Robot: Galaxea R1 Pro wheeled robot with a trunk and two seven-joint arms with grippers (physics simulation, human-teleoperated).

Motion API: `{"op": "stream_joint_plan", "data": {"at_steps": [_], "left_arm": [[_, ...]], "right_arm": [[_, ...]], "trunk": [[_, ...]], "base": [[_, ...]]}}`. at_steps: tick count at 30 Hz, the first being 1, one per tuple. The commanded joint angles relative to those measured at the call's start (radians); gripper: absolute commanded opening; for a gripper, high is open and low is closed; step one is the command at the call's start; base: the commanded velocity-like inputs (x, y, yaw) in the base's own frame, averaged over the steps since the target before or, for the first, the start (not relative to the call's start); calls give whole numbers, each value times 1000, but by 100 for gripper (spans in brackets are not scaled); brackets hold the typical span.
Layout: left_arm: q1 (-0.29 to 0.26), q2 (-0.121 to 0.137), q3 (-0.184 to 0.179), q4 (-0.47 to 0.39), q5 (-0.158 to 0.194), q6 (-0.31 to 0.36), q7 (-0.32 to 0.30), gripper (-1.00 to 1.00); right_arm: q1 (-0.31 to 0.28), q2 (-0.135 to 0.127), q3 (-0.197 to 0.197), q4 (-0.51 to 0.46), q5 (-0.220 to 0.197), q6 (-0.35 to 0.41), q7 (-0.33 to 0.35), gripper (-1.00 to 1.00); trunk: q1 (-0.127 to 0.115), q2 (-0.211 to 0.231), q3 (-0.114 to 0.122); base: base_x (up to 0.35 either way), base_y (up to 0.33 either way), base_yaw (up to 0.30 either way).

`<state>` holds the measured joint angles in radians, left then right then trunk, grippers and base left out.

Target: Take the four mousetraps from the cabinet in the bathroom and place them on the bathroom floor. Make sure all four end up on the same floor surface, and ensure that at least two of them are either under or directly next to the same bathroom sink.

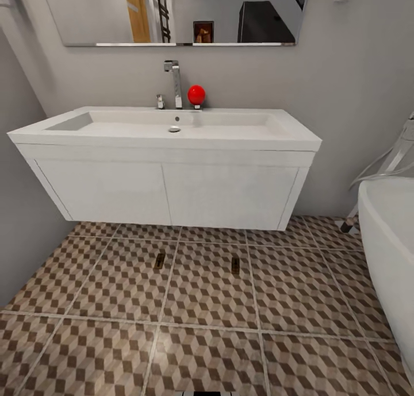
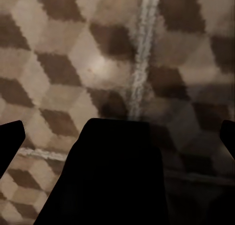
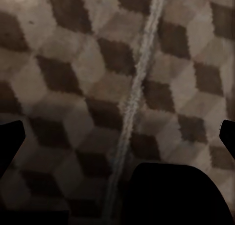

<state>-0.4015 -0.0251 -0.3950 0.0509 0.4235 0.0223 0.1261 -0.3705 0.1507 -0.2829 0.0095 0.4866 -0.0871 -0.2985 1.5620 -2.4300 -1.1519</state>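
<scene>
Sitting just in front of the sink (image 1: 167,126), two mousetraps (image 1: 159,261) (image 1: 235,265) are lying on the tiled floor (image 1: 207,338), probably to satisfy the next-to-sink rule. Both claws, left (image 2: 117,137) and right (image 3: 117,137), are hanging spread apart, holding nothing.

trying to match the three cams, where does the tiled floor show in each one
Head view: the floor takes the lower part, below the vanity, with two mousetraps lying on it.
Left wrist view: floor behind the open dark fingers.
Right wrist view: floor behind the open dark fingers.
Shared landmark: the pale grout line between cube-pattern tiles.
</scene>
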Motion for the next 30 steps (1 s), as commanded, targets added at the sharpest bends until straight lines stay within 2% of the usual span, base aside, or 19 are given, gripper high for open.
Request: {"op": "stream_joint_plan", "data": {"at_steps": [1,30], "left_arm": [[0,-1,-8,1,8,2,2,100],[9,5,-8,3,10,2,-2,100]], "right_arm": [[0,0,-9,1,8,-3,-4,100],[1,0,-9,0,6,-5,-4,100]], "trunk": [[-4,7,3],[-115,210,93]], "base": [[0,0,0],[0,0,0]]}}
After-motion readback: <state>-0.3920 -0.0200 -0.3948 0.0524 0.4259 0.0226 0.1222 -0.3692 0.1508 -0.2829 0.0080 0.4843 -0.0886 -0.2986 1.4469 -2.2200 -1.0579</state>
